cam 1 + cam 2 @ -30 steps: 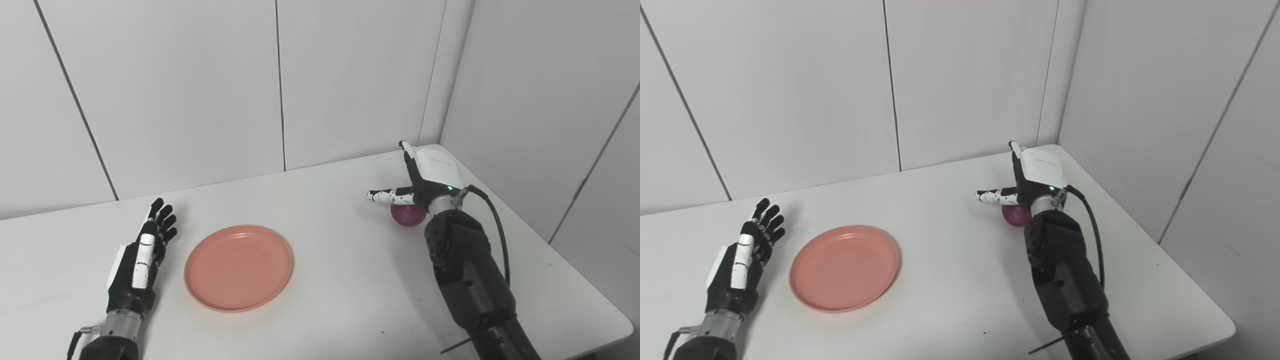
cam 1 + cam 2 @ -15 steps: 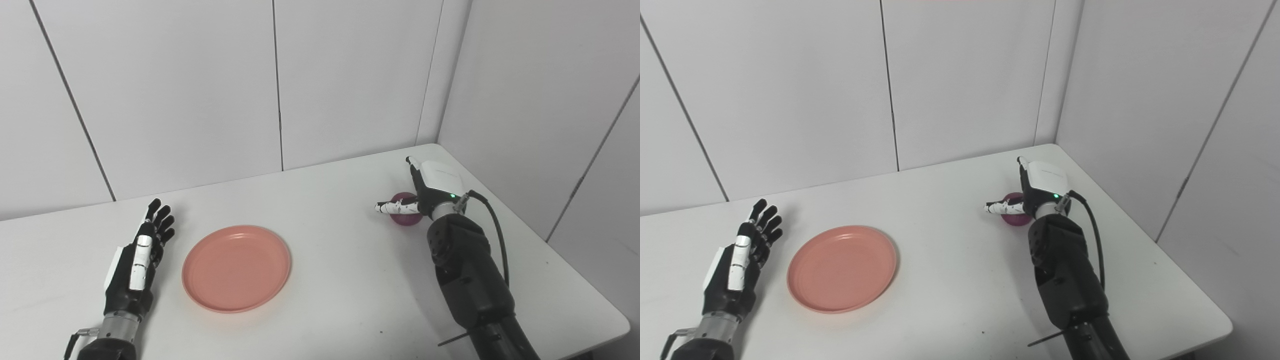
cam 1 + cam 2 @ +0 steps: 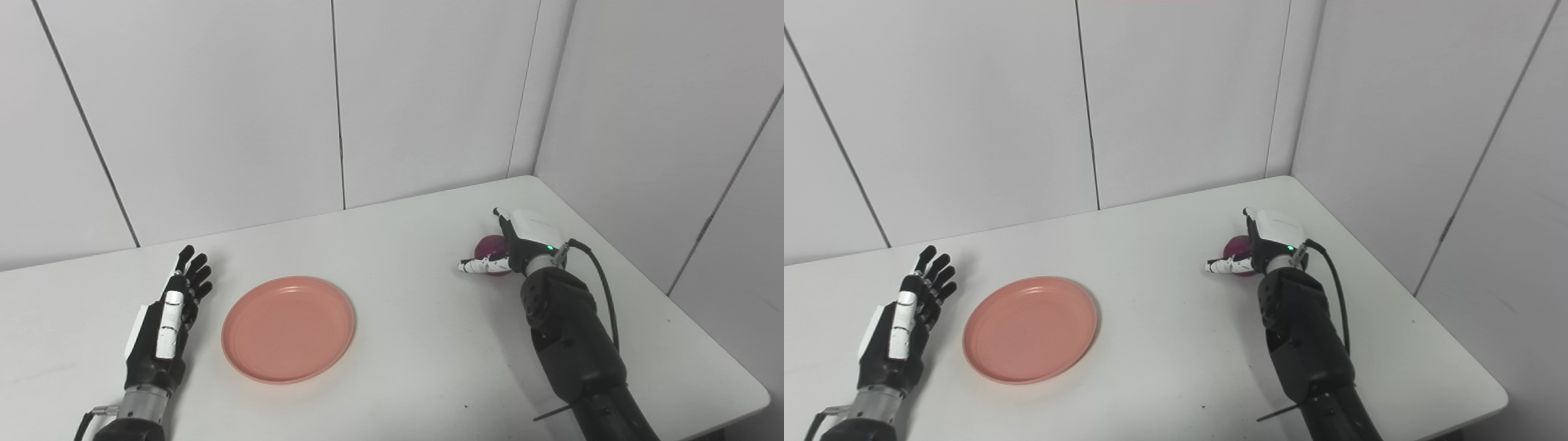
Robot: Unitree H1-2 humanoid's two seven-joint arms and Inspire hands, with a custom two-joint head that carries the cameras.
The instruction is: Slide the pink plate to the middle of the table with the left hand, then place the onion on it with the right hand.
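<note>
The pink plate [image 3: 288, 327] lies flat on the white table [image 3: 398, 343], left of centre. Just left of the plate my left hand [image 3: 165, 315] rests open, fingers straight and pointing away from me, a small gap from the rim. The dark purple onion [image 3: 488, 246] sits on the table at the right. My right hand [image 3: 528, 237] is low over it with its white back up. The thumb [image 3: 481, 265] sticks out to the left in front of the onion. One finger shows past the hand's far left edge; the other fingers are hidden behind the hand. I see no closed hold on the onion.
Grey wall panels stand close behind the table and along its right side, meeting in a corner [image 3: 534, 171] just beyond the onion. The table's right edge [image 3: 704, 331] and rounded near corner lie right of my right forearm [image 3: 572, 343].
My right hand has come down from above the onion to sit low around it, thumb now in front. The left hand and plate stay put; the view has shifted slightly.
</note>
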